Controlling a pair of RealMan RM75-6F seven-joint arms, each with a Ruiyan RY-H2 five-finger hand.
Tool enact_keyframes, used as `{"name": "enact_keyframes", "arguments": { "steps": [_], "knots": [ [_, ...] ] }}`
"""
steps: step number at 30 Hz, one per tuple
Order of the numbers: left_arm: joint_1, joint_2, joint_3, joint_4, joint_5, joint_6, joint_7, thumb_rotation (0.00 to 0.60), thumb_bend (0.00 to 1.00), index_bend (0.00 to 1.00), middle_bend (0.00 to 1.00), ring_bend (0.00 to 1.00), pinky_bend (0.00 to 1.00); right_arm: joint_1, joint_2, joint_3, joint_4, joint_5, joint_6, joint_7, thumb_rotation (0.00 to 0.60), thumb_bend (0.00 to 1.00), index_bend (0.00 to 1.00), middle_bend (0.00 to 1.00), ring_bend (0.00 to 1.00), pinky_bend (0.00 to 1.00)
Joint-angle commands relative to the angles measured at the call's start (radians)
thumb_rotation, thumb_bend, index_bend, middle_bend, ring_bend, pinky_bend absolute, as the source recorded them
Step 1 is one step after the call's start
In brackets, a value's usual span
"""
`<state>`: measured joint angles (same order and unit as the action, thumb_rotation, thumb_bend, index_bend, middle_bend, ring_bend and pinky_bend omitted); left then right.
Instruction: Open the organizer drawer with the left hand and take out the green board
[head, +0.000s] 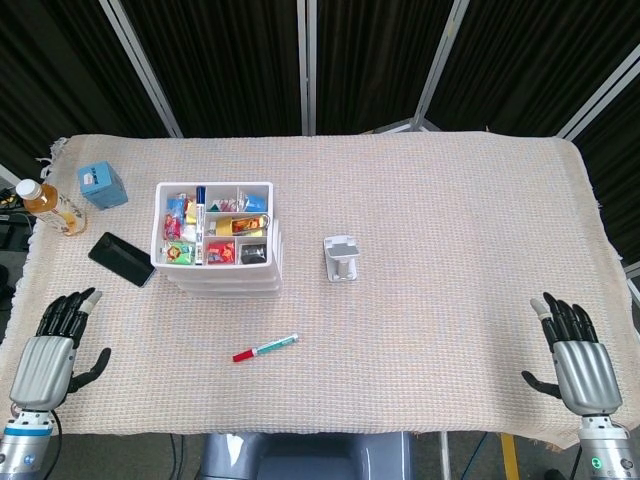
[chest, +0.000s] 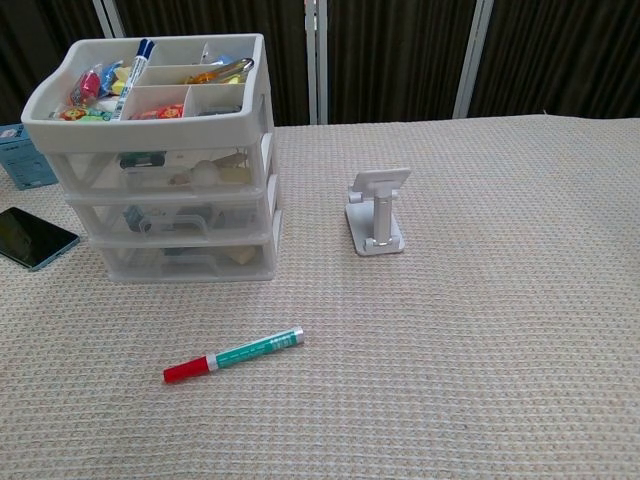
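1. Two hands sit at the near edge of the table, one at each corner, both only in the head view. Left hand (head: 42, 362) lies at the near-left corner, fingers apart, holding nothing. Right hand (head: 578, 364) lies at the near-right corner, fingers likewise spread and empty.
2. Organizer (chest: 165, 160) stands on the left half of the woven cloth (head: 450, 230), well apart from both hands. All three clear drawers sit flush with the frame, closed. Top tray is divided into compartments and filled with small coloured items plus a blue-capped pen (chest: 133, 65).
3. Green board: cannot tell which drawer holds it; contents behind the cloudy drawer fronts are too unclear to name.
4. Marker (chest: 234, 354), red cap and green label, lies on the cloth in front of the organizer, near it but not touching, tilted with the cap toward the near-left.
5. White phone stand (chest: 377, 212) is upright to the right of the organizer, with a gap of bare cloth between them.
6. Dark phone (head: 122, 259) lies flat just left of the organizer's base. Blue box (head: 102, 185) and a bottle (head: 50, 205) sit further back by the left edge of the cloth.
7. Open room: the right half of the cloth, and the near strip between the left hand and the marker.
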<state>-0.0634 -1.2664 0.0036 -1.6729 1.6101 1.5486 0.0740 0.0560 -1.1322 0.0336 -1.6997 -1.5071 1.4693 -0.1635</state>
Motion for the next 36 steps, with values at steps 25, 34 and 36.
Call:
{"name": "enact_keyframes", "arguments": {
  "steps": [25,34,36],
  "knots": [
    [-0.274,-0.109,-0.032,-0.085,-0.126,-0.433,-0.634,0.600,1.00,0.00,0.71,0.73,0.60,-0.001,0.022,-0.002,-0.014,-0.007,-0.002,0.039,0.600,0.01,0.10,0.00,0.00,0.00],
    [-0.309,-0.163,-0.072,-0.055,-0.209,-0.481,-0.627,0.600,1.00,0.00,0.71,0.73,0.60,0.001,0.023,-0.003,-0.016,-0.008,-0.004,0.038,0.600,0.02,0.10,0.00,0.00,0.00],
    [-0.316,-0.173,-0.077,-0.049,-0.218,-0.490,-0.621,0.600,1.00,0.00,0.71,0.73,0.60,0.001,0.023,-0.002,-0.016,-0.008,-0.005,0.038,0.600,0.02,0.10,0.00,0.00,0.00]
  ]
}}
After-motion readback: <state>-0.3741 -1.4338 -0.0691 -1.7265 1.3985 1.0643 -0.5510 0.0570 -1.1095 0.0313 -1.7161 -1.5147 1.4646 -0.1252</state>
